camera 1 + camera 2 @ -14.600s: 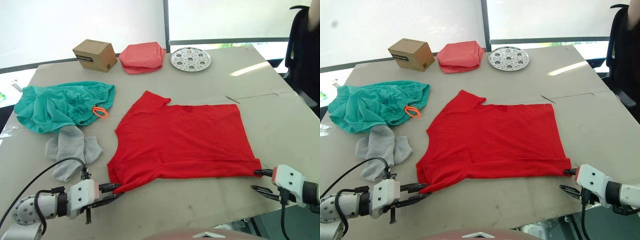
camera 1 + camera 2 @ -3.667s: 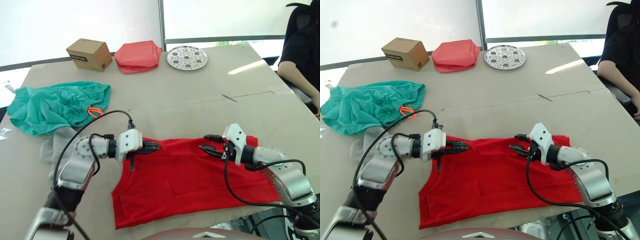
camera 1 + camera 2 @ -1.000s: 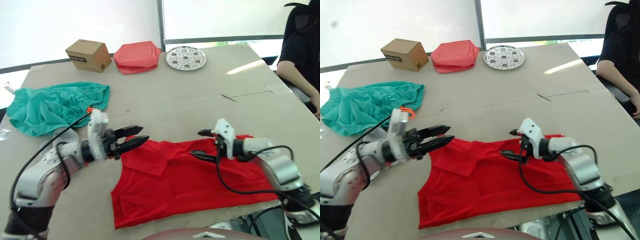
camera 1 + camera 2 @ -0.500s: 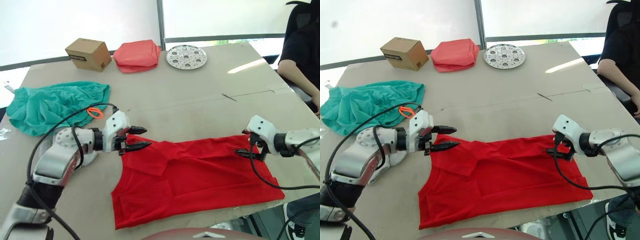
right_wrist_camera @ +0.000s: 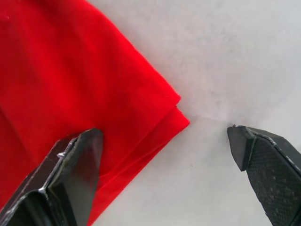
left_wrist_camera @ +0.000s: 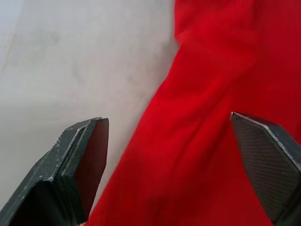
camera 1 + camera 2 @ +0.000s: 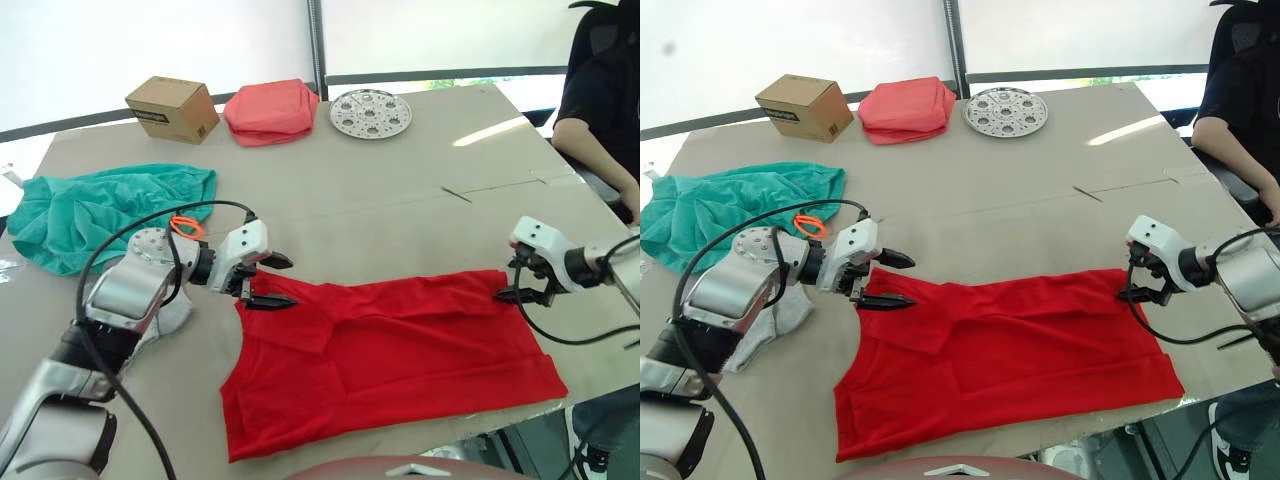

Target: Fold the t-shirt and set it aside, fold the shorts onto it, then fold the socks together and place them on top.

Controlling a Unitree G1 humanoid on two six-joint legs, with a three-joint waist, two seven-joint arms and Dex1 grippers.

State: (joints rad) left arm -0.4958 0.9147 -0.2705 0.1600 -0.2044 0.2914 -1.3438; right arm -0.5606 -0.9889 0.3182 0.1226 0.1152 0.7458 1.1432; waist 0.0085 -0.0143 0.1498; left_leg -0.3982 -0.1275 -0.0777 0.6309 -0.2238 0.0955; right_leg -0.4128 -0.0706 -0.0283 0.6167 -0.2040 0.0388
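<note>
Lying with both long sides folded inward on the near part of the table (image 7: 400, 200), the red t-shirt (image 7: 390, 345) spreads as a wide band with one doubled edge facing the robot. The left gripper (image 7: 272, 281) sits at the shirt's far left corner with its two black fingers spread apart, one over bare table and one over red cloth, holding nothing. The right gripper (image 7: 512, 283) hovers at the far right corner, likewise released, its fingers straddling the layered tip of the fabric. The teal-green shorts (image 7: 100, 212) lie crumpled at the left side of the table, well apart from the shirt, and the grey socks (image 7: 775, 318) rest just beneath the left arm. Along the far edge stand a cardboard box (image 7: 171, 108), a salmon-pink cloth bundle (image 7: 271, 111) and a perforated metal plate (image 7: 371, 113).
</note>
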